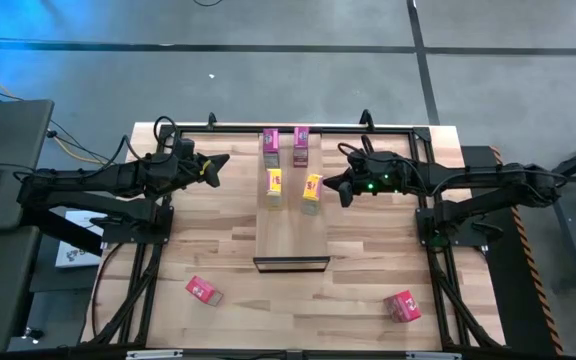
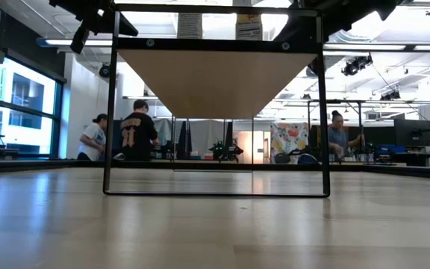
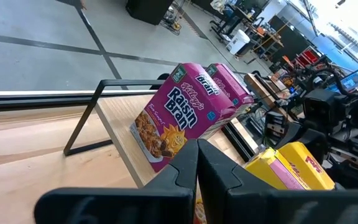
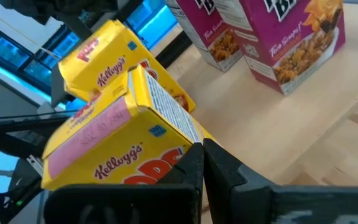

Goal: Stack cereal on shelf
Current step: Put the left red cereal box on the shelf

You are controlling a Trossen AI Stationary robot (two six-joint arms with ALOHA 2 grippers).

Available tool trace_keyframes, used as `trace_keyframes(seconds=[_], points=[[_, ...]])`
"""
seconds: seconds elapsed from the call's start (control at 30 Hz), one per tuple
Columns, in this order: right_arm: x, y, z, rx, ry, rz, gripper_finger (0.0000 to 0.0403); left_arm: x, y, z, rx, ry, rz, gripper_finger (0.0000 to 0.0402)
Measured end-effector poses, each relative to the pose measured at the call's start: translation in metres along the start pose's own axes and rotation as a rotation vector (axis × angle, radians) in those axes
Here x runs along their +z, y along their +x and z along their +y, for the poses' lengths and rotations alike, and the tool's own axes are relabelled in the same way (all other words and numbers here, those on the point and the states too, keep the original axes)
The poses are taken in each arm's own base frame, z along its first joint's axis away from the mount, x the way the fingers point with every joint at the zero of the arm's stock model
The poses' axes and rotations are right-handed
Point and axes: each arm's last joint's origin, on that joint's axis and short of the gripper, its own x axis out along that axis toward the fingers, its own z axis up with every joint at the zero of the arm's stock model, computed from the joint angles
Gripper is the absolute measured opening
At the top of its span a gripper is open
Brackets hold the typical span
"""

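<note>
The light-wood shelf [image 1: 290,225] runs down the table's middle, its dark frame [image 1: 291,264] at the near end. On its far half stand two magenta cereal boxes [image 1: 270,143] [image 1: 300,143] and two yellow ones [image 1: 275,183] [image 1: 311,189]. Two red-pink boxes [image 1: 203,291] [image 1: 402,306] lie on the table near the front. My left gripper [image 1: 223,162] hovers shut, left of the shelf and clear of the boxes [image 3: 179,118]. My right gripper [image 1: 329,183] is shut, its tips right beside the right yellow box [image 4: 123,143]. My right gripper's shut fingers [image 4: 194,163] come level from the table's right at the side of the right yellow box [image 4: 157,140]. That box stands on the shelf, turned a little askew. Whether the fingertips touch it I cannot tell.
A black rail frame [image 1: 288,127] borders the table's far edge and sides. In the low view the shelf's frame [image 2: 110,104] stands tall with free room under the plank [image 2: 215,78]. People [image 2: 136,134] move about in the room beyond.
</note>
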Motion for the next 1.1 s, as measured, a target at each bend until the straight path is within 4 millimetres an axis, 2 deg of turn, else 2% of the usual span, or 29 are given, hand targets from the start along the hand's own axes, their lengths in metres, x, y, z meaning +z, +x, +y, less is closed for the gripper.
trace_keyframes(seconds=[0.27,0.4,0.67,0.93,1.1], points=[[-0.004,0.019,-0.001,0.023,0.01,0.009,0.0,0.0,0.0,0.0,0.0,-0.003,0.0,0.0],[-0.005,0.019,-0.002,0.011,-0.002,0.02,0.0,0.0,0.0,0.0,-0.001,-0.003,0.001,0.0],[0.004,-0.009,-0.013,-0.059,-0.006,0.026,0.0,-0.001,0.0,-0.001,-0.028,0.035,0.03,0.0],[0.018,-0.052,-0.004,0.053,0.025,-0.075,0.0,0.004,-0.013,-0.002,-0.212,0.2,0.109,0.0],[0.021,-0.062,-0.003,0.051,0.028,-0.127,0.0,0.006,-0.017,-0.001,-0.242,0.294,0.099,0.0001]])
